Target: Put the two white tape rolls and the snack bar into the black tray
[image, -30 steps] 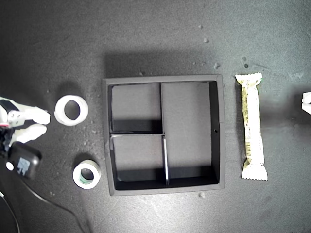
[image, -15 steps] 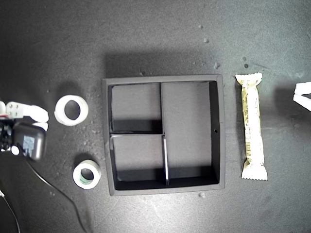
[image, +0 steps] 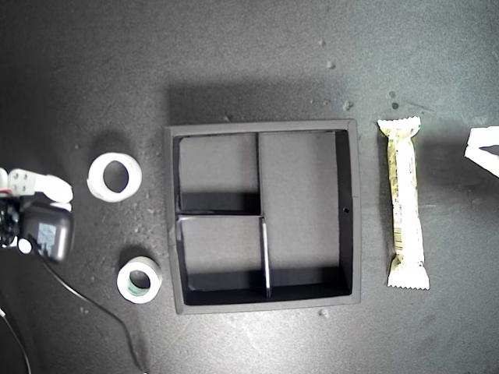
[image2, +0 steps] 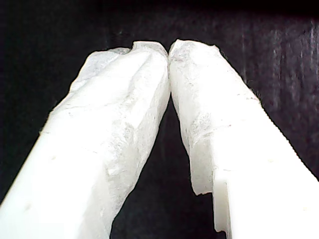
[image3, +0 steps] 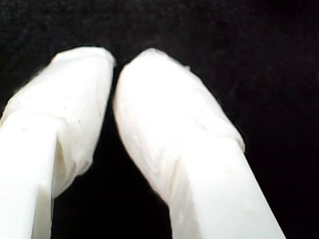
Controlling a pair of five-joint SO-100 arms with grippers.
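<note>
Beside the wide tape roll (image: 115, 177), an arm (image: 35, 210) has retreated.

Dim overall, with soft shadows inside the black tray (image: 355, 210). Overexposed, blurred white fingers (image3: 174, 149) up close in both wrist views.
</note>
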